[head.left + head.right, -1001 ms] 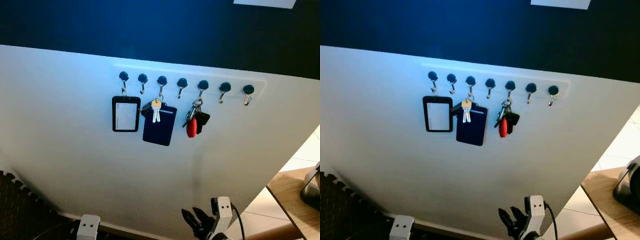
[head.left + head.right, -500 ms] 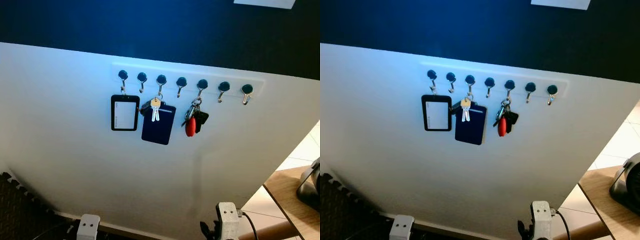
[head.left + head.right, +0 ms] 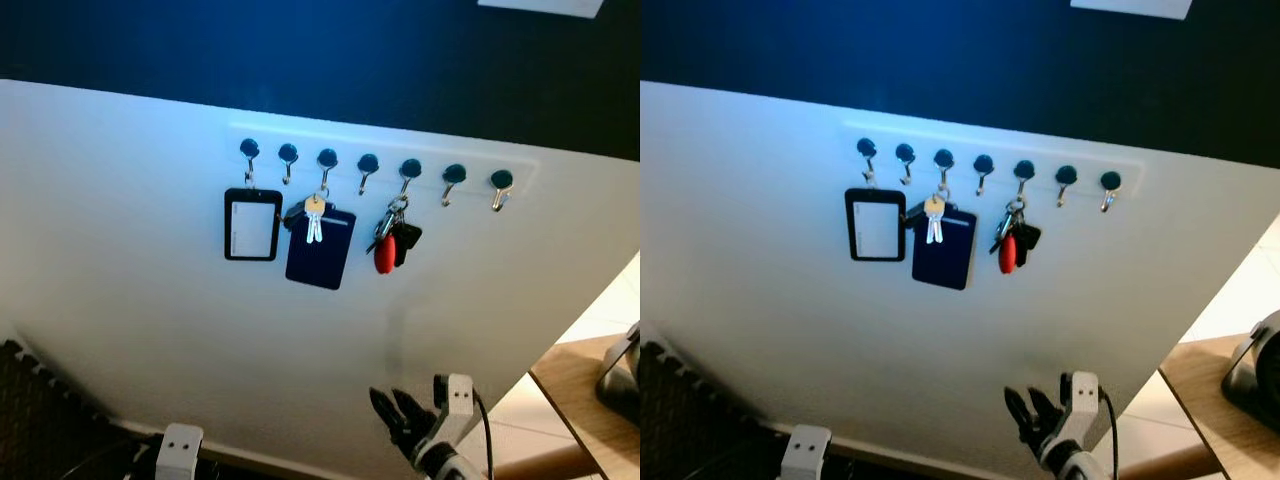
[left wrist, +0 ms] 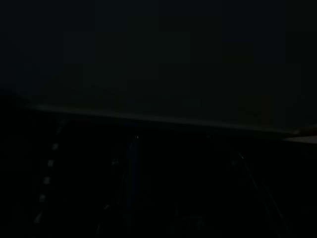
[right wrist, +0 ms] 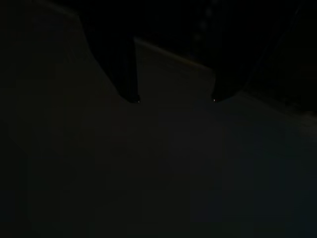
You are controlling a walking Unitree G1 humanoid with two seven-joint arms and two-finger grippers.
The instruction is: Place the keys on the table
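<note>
Keys (image 3: pixel 393 237), a bunch with a red fob, hang on the fifth hook of the hook rail (image 3: pixel 380 165) on the white wall, well above the right gripper (image 3: pixel 400 418) and untouched. On the third hook, beside them, hangs a set of pale keys (image 3: pixel 314 215) over a dark blue card holder (image 3: pixel 320 247), and a black-framed badge holder (image 3: pixel 252 225) hangs from the first hook.

Compared with half a second ago, the right gripper has come back up into the lower edge of the head views, its black fingers pointing up toward the wall again, much as they stood a second ago. The rail sits at almost the same height in the frame, so the head and body have barely moved. By my reading the arm is beginning its reach, and the grasp itself is not yet begun; the lift to the bunch is the whole job ahead.

The counter (image 3: pixel 580 385), of wood, shows at the far right with a dark object (image 3: pixel 622 372) on it, so the drop spot lies to the robot's right.

The right wrist view, very dark, gives what the head views cannot: two finger tips (image 5: pixel 130 79) standing apart with nothing between them, so the fingers are released. The left wrist view is too dark to tell the left fingers' state; the left arm hangs idle
</note>
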